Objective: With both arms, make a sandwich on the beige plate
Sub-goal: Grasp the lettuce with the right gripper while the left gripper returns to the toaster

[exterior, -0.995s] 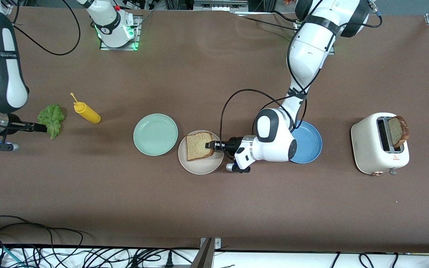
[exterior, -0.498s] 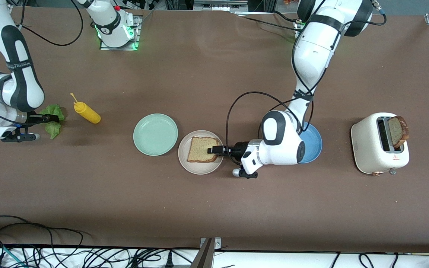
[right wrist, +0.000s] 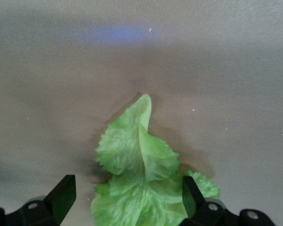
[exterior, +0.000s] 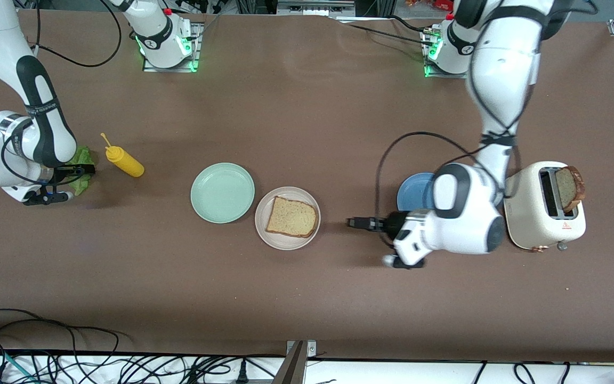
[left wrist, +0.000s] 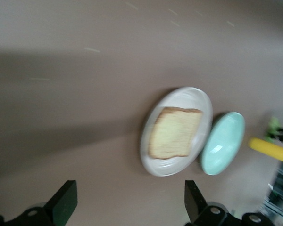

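One bread slice (exterior: 291,216) lies flat on the beige plate (exterior: 287,242) mid-tabletop. The left gripper (exterior: 350,222), jaws released and empty, hangs over bare tabletop between plate and toaster (exterior: 543,205). The right gripper (exterior: 87,170), jaws spread, straddles the lettuce leaf (right wrist: 142,181) near the right arm's edge.

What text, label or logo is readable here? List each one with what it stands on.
None can be read.
Small red mark on the front of the white toaster: too small to read.
Light lettering on the black band of the right arm: too small to read.
Yellow squeeze bottle, beige plate: no print visible.
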